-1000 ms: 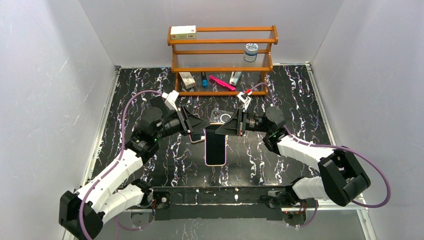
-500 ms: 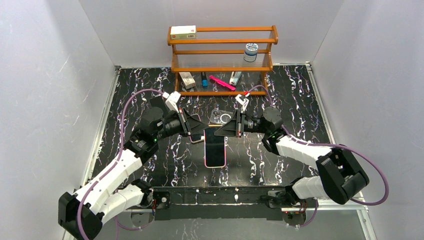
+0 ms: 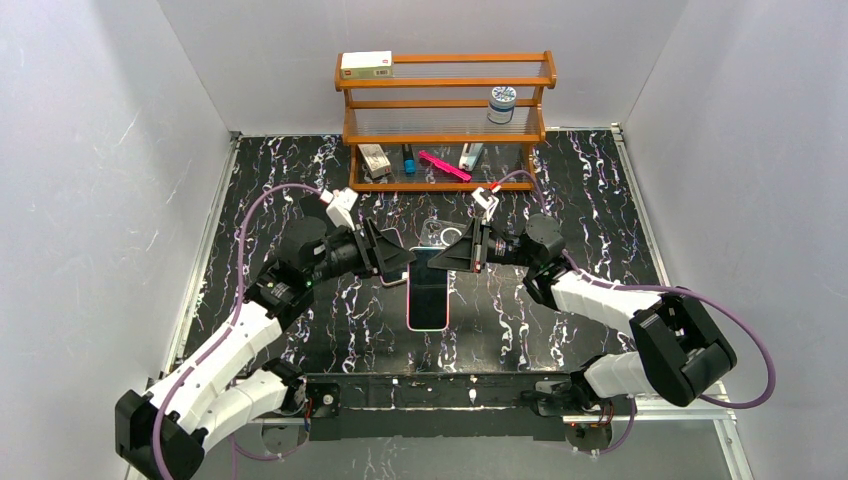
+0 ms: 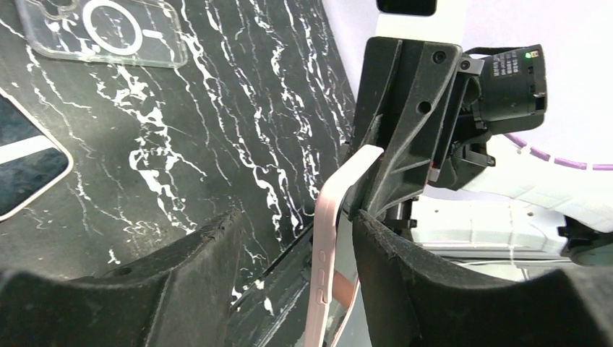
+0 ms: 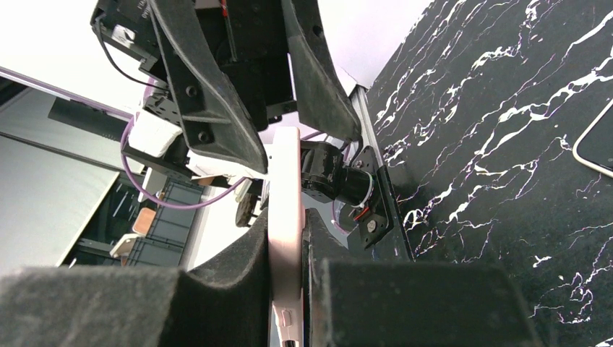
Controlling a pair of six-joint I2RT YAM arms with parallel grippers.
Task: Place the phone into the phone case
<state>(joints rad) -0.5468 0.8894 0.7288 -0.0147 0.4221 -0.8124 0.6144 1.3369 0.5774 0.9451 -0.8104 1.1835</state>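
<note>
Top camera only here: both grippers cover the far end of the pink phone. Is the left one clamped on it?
Observer: No. In the left wrist view the left gripper stands open; the edge of the phone runs between its fingers with a gap on one side.
Operator: What about the other arm?
Observer: The right wrist view shows the right gripper shut on the phone's edge.
Operator: And where it's headed?
Observer: The clear case lies flat on the table, empty.

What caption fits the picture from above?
Right tool grips a pink phone over the black table, clear case lying just behind.
</note>
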